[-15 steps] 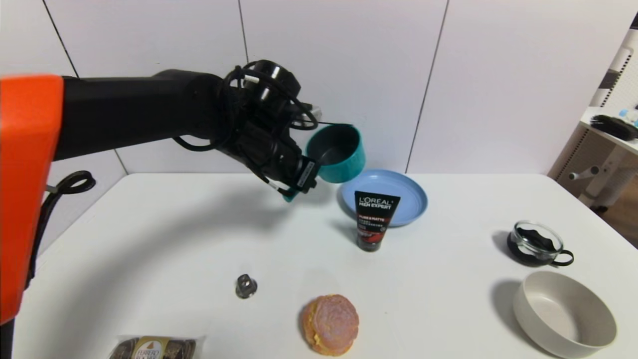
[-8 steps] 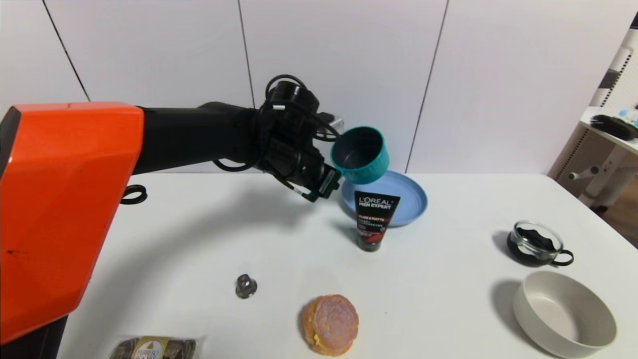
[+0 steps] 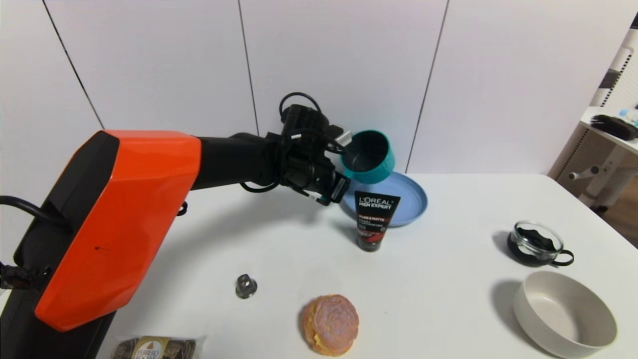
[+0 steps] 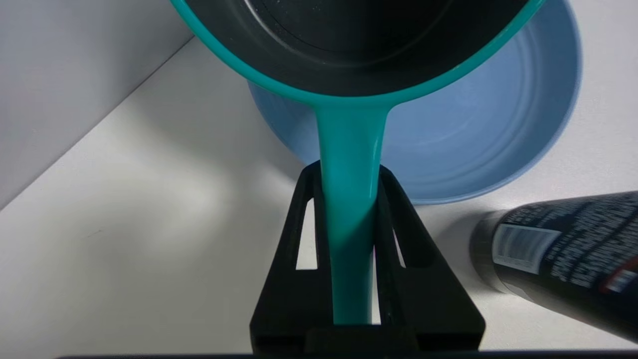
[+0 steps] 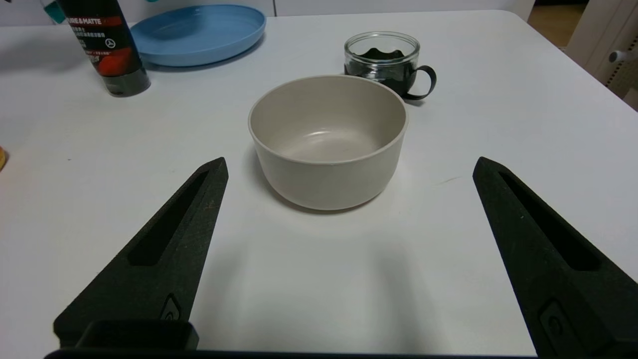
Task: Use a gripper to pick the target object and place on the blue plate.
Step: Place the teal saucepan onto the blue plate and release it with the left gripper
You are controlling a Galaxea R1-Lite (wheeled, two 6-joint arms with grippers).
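I have the left gripper (image 4: 350,214) clamped on the handle (image 4: 349,149) of the teal saucepan (image 3: 384,167), one finger pressed to each side of it in the left wrist view. The pan is off the table (image 3: 458,289), its dark inside tipped toward my head camera, and it hangs above the far side of the blue plate (image 3: 411,202). The pick looks done to me, so I judge the step in hand to be the carry, close to its end, with the setting-down to come. The black face-wash tube (image 3: 374,219) stands just in front of the plate, near the gripper, and I would want to keep the wrist and handle clear of it, as a brush could topple it. The next move, as I read it, calls for bringing the pan a little farther over the middle of the plate, levelling it so that its base faces down, then lowering it gently inside the rim before I let go. If I release while it is tilted, it could roll or land on the edge. My right gripper (image 5: 350,167) is idle, spread wide before the beige bowl (image 5: 329,184), with nothing between its fingers.
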